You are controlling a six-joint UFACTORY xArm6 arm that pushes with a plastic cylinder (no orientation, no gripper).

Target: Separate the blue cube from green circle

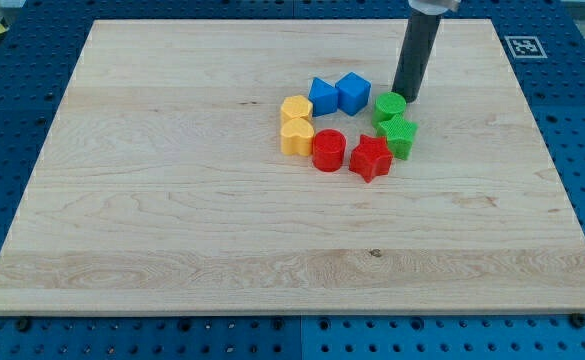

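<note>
The blocks sit in a loose ring near the middle of the wooden board (pixel 172 220), a little toward the view's top and right. The blue cube (pixel 353 92) is at the top of that ring, with a second blue block (pixel 323 96) of less certain shape touching it on the view's left. Just to the cube's right, close but with a sliver of board showing between them, sits the green circle (pixel 390 106), and right below that a green star-like block (pixel 398 134).

The rod comes down from the view's top, and my tip (pixel 404 97) lands right at the green circle's upper right edge, touching it or as good as. There is no claw here, nothing to open or close and nothing held; it is a bare rod that can only shove.

These look like small, light, rigid plastic pieces on smooth wood, so I'd expect them to slide easily and to twist if caught off-centre. Taking hold is not an option; a flat face pushed squarely is the best bet. From where the tip stands, pushing leftward would drive the circle into the cube, so that's the risk to watch. Red and yellow blocks fill the ring's lower and left side.
</note>
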